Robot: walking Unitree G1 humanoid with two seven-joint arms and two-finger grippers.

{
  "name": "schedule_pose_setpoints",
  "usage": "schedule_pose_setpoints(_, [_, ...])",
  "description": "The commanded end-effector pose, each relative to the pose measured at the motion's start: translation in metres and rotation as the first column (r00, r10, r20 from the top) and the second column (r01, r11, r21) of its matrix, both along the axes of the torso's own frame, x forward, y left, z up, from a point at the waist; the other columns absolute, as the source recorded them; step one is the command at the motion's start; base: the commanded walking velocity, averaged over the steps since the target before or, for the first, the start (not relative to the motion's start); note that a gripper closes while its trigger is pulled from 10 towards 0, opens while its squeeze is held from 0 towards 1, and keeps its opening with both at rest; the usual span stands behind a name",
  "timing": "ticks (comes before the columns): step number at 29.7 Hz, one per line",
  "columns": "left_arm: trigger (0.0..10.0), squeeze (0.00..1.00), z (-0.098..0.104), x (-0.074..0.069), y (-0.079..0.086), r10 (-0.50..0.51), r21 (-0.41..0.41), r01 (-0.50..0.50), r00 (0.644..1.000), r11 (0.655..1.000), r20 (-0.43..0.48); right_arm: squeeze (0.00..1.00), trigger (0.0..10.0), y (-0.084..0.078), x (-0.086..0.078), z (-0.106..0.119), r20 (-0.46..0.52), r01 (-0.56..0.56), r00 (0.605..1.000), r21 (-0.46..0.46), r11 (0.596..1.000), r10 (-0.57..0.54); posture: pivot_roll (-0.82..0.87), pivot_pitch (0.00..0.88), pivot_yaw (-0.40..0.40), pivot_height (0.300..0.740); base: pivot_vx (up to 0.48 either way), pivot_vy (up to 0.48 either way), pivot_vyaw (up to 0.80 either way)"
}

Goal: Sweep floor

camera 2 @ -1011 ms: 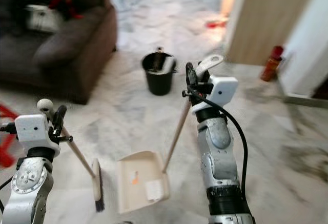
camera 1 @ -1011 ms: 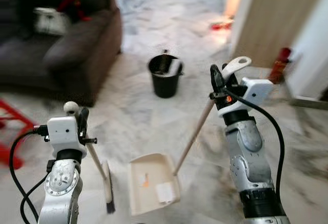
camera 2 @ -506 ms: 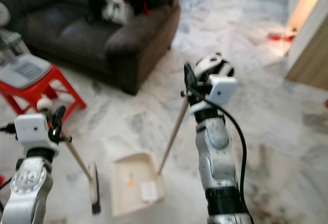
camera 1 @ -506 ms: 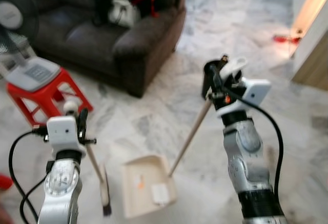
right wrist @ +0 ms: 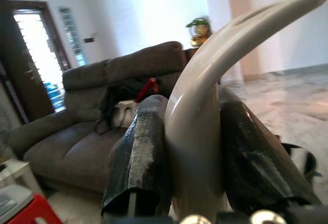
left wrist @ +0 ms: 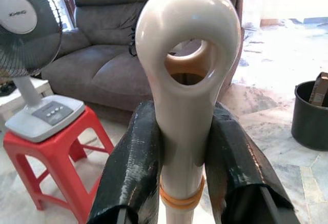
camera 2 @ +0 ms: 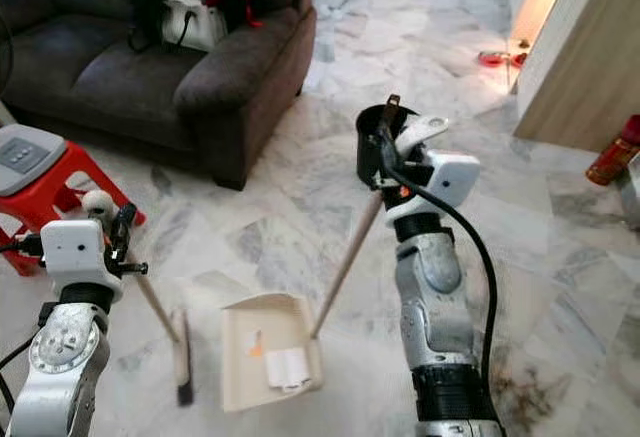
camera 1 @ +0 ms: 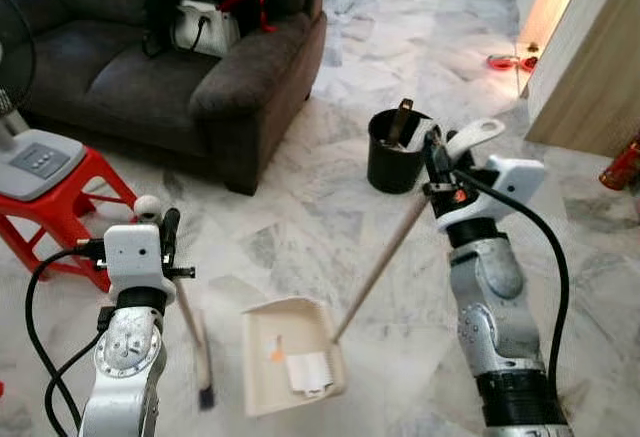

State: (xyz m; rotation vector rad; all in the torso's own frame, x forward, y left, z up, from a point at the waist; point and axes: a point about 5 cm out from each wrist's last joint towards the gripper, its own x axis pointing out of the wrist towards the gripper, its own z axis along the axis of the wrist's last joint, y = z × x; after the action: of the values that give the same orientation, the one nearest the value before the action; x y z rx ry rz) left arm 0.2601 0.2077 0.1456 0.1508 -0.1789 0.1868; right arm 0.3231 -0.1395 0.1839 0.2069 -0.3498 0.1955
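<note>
My left gripper (camera 1: 162, 240) is shut on the cream top of a broom handle (left wrist: 185, 106); the wooden stick runs down to the broom head (camera 1: 204, 367), which rests on the marble floor. My right gripper (camera 1: 436, 162) is shut on the curved cream grip of the dustpan handle (right wrist: 205, 126). Its long stick slants down to the cream dustpan (camera 1: 290, 352), which lies flat on the floor between my arms. Inside the pan lie a white scrap of paper (camera 1: 309, 372) and a small orange bit (camera 1: 275, 354).
A black bucket (camera 1: 397, 151) with rubbish stands on the floor ahead, just beyond my right gripper. A dark sofa (camera 1: 150, 77) with a white bag fills the far left. A red stool (camera 1: 55, 197) carrying a fan stands at the left. A wooden cabinet (camera 1: 590, 57) rises at the right.
The camera has swung, so the whole scene shifted: the sofa and stool slid left and the bucket came out from behind my right gripper. Both grippers kept their hold on the handles.
</note>
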Motion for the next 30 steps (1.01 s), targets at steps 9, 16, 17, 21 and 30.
schedule_pose_setpoints(9, [10.0,0.0,0.005,-0.001,0.005,0.031,0.035,-0.032,0.999,0.999,0.025,0.0,10.0,0.002,-0.001,0.012,0.046,-0.013,0.999,0.029,0.999,0.012,0.01,0.091,0.022,0.74,0.0,-0.457,0.0])
schedule_pose_setpoints(16, [10.0,0.0,0.006,-0.002,0.007,0.037,0.017,-0.038,0.999,0.999,0.029,0.0,10.0,0.003,-0.001,0.011,0.043,-0.016,0.999,0.03,0.999,0.015,0.01,0.09,0.022,0.74,0.0,-0.378,0.0])
schedule_pose_setpoints(17, [10.0,0.0,0.006,-0.002,0.007,0.037,0.016,-0.037,0.999,0.999,0.033,0.0,10.0,0.003,-0.002,0.011,0.043,-0.016,0.999,0.03,0.999,0.015,0.01,0.09,0.022,0.74,0.0,0.0,0.0])
schedule_pose_setpoints(21, [10.0,0.0,0.008,-0.002,0.005,0.024,0.007,-0.024,0.998,1.0,0.051,0.0,10.0,0.003,-0.001,0.011,0.042,-0.014,0.999,0.03,0.999,0.013,0.01,0.086,0.023,0.74,0.0,0.0,0.0])
schedule_pose_setpoints(30, [10.0,0.0,0.01,-0.002,0.002,0.015,-0.001,-0.015,0.998,1.0,0.065,0.0,10.0,-0.01,0.001,0.012,0.039,0.093,0.995,0.037,0.995,-0.095,0.01,0.072,0.023,0.74,0.0,0.0,0.0])
